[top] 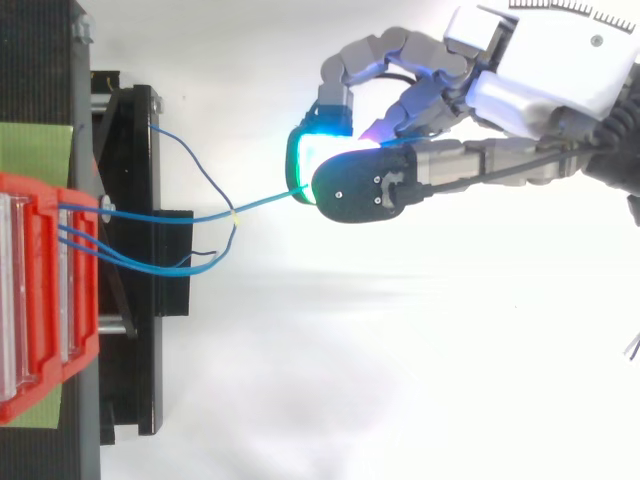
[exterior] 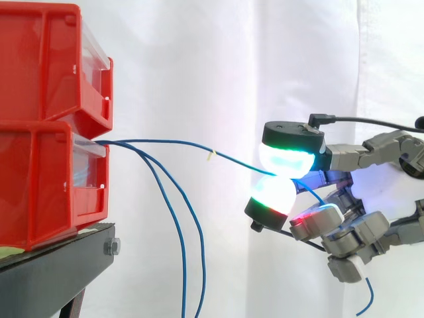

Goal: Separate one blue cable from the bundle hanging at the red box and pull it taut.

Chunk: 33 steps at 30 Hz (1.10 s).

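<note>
Blue thin cable pinched between glowing pads of grey robot hand, running nearly straight out from lower red plastic bin. Other loose blue cables hanging clear below. Risks slipping off the rounded pads under harder pull, or dragging the bin along black metal stand.

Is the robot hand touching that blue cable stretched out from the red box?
Touching. The side view shows the hand pinching the blue cable between two glowing fingertips; the cable runs from the red box into the pinch.
</note>
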Each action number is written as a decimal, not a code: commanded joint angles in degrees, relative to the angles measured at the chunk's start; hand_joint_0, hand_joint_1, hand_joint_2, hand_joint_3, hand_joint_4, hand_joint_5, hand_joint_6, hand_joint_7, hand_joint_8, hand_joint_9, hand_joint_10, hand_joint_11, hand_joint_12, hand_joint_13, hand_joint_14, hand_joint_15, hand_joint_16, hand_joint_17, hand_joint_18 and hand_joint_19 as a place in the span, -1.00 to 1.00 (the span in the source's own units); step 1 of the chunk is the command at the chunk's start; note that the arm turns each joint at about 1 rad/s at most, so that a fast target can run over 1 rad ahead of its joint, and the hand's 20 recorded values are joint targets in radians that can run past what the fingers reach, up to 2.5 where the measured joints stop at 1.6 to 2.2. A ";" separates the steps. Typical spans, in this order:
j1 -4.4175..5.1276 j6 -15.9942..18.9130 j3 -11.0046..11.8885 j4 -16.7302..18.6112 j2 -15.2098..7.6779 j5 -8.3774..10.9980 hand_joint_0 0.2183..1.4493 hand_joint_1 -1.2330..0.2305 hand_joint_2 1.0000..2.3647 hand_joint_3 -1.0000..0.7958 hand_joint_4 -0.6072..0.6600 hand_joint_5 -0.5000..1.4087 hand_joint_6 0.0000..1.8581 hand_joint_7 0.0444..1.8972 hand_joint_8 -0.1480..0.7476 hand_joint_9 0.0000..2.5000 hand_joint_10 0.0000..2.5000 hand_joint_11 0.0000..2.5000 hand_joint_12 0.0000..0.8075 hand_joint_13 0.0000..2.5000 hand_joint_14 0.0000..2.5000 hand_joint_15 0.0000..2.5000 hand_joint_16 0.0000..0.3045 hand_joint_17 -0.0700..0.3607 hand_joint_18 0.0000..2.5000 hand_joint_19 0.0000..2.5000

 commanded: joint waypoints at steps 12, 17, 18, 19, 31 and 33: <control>0.16 -2.52 -0.84 1.57 0.00 0.15 -0.13 -0.36 -0.98 -0.25 -0.52 -0.69 0.01 0.36 -0.28 -0.21 -0.80 0.34 -0.24 -0.36 0.02 0.12 -0.74 -0.27 -0.39 0.02; 0.16 -2.52 -0.84 1.57 0.00 0.06 -0.12 -0.37 -0.98 -0.26 -0.52 -0.69 0.01 0.36 -0.27 -0.21 -0.80 0.34 -0.24 -0.36 0.01 0.11 -0.75 -0.27 -0.39 0.02; 0.16 -2.52 -0.84 1.57 0.00 0.15 -0.12 -0.37 -0.98 -0.25 -0.52 -0.69 0.01 0.36 -0.28 -0.21 -0.80 0.34 -0.24 -0.35 0.00 0.12 -0.75 -0.27 -0.39 0.02; 0.16 -2.52 -0.84 1.57 0.00 0.15 -0.12 -0.37 -0.98 -0.26 -0.52 -0.69 0.01 0.36 -0.28 -0.21 -0.80 0.34 -0.24 -0.35 0.00 0.11 -0.75 -0.27 -0.38 0.02; 0.16 -2.52 -0.84 1.57 0.00 0.15 -0.12 -0.37 -0.98 -0.25 -0.51 -0.69 0.01 0.36 -0.27 -0.21 -0.79 0.33 -0.24 -0.34 -0.05 0.13 -0.74 -0.27 -0.38 0.01; 0.16 -2.52 -0.84 1.57 0.00 0.15 -0.12 -0.37 -0.98 -0.25 -0.51 -0.69 0.01 0.36 -0.28 -0.21 -0.79 0.33 -0.23 -0.34 -0.05 0.13 -0.74 -0.27 -0.38 0.01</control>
